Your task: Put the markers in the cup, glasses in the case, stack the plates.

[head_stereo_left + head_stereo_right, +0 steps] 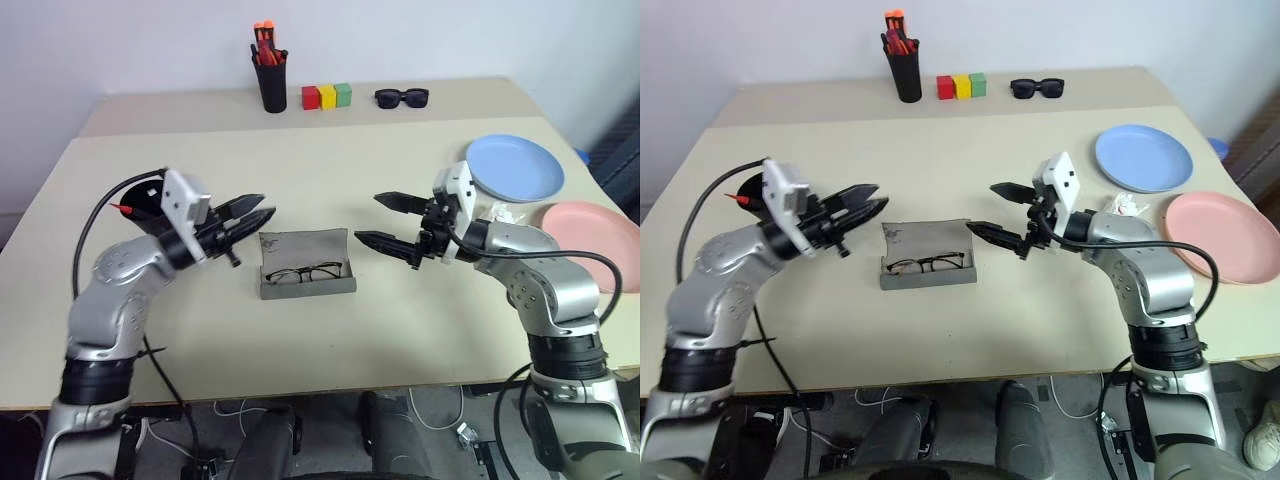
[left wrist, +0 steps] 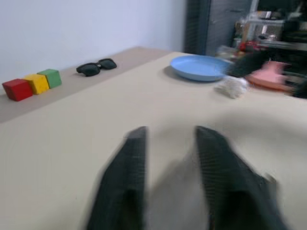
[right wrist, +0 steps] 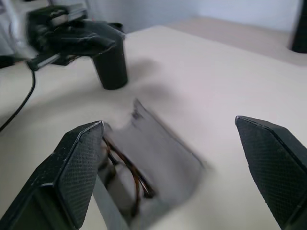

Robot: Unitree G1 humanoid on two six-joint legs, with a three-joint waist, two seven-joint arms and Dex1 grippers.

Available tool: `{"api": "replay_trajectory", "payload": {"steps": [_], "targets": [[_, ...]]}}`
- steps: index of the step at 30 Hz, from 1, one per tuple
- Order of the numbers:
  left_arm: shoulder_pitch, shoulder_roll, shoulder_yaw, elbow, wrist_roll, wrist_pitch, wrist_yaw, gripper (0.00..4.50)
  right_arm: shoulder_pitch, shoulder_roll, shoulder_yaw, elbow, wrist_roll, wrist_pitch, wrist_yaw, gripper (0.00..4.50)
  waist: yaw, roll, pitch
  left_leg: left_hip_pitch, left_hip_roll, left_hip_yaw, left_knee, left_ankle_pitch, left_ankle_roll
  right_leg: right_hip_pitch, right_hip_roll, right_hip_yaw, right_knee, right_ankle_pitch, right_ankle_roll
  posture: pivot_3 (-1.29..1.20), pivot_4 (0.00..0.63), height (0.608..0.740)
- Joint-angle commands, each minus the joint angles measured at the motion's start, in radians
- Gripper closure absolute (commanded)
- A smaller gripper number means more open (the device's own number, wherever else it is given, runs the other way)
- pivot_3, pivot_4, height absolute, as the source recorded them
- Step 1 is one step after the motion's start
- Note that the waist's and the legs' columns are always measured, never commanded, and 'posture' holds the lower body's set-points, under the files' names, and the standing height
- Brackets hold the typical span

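Left eye view: the glasses [image 1: 303,273] already lie inside the open case [image 1: 306,264] at mid-desk [image 1: 300,170], its lid not yet shut. A red marker [image 1: 124,209] sticks out of the cup [image 1: 143,203] behind the left pincer [image 1: 262,216], whose fingers are nearly closed, empty. The right pincer [image 1: 380,220] is spread wide, empty. The blue plate [image 1: 514,167] and pink plate [image 1: 592,232] lie side by side, unstacked: that step remains.

You see a grey case [image 1: 305,262] holding dark-framed glasses [image 1: 303,273]. One plate [image 1: 514,167] is light blue, the other plate [image 1: 595,231] pink.
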Motion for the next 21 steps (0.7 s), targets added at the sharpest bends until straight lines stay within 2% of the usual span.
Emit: {"api": "replay_trajectory", "payload": {"steps": [1,4,9,11,13,15,21], "targets": [[-0.079,-0.046,-0.018,0.116,0.1,-0.018,0.131,4.45,-0.01,0.006,-0.001,-0.042,0.002,-0.04,-0.024,0.0,0.0,0.0,0.0,0.0,0.0,0.0,0.0,0.0,0.0,0.0,0.0,0.0,0.0,0.0,0.0,0.0,0.15,0.74],[-0.139,-0.055,-0.086,0.206,0.195,-0.027,0.156,4.45,-0.005,0.014,0.005,-0.049,0.007,-0.048,-0.046,0.0,0.003,0.0,0.0,-0.001,0.0,0.0,0.0,0.0,0.0,0.0,0.0,0.0,0.0,0.0,0.0,0.0,0.15,0.74],[-0.206,-0.066,-0.139,0.276,0.204,0.106,0.118,4.45,0.014,0.01,0.022,-0.058,-0.007,-0.073,-0.064,0.0,0.01,-0.001,0.0,-0.002,-0.001,-0.001,0.0,0.0,0.0,0.0,-0.001,0.0,-0.001,0.0,0.0,0.0,0.15,0.74],[-0.216,-0.061,-0.146,0.266,0.17,0.201,0.074,4.45,0.015,0.014,0.024,-0.058,-0.002,-0.076,-0.074,0.0,0.008,-0.001,0.0,-0.002,-0.001,-0.001,0.0,0.0,0.0,0.0,-0.001,0.0,-0.001,0.0,0.0,0.0,0.15,0.74],[-0.233,-0.077,-0.076,0.254,0.047,0.436,0.065,4.45,0.014,0.015,0.03,-0.062,-0.003,-0.082,-0.077,0.0,0.006,-0.001,0.0,-0.002,-0.001,-0.001,0.0,0.0,0.0,-0.001,-0.001,0.0,-0.001,0.0,0.0,0.0,0.15,0.74],[-0.238,-0.068,-0.041,0.263,-0.006,0.548,0.054,4.45,0.01,0.016,0.033,-0.06,-0.002,-0.085,-0.082,0.0,0.0,0.0,0.0,-0.002,-0.001,-0.001,0.0,0.0,0.0,-0.001,-0.001,0.0,0.0,0.0,0.0,0.0,0.15,0.74],[-0.225,-0.019,0.02,0.247,-0.103,0.715,0.014,4.45,-0.004,0.018,0.041,-0.05,-0.004,-0.097,-0.092,0.0,0.002,0.0,0.0,-0.001,-0.001,-0.001,0.0,0.0,0.0,-0.001,-0.001,0.0,0.001,0.0,0.0,0.0,0.15,0.74]]}}
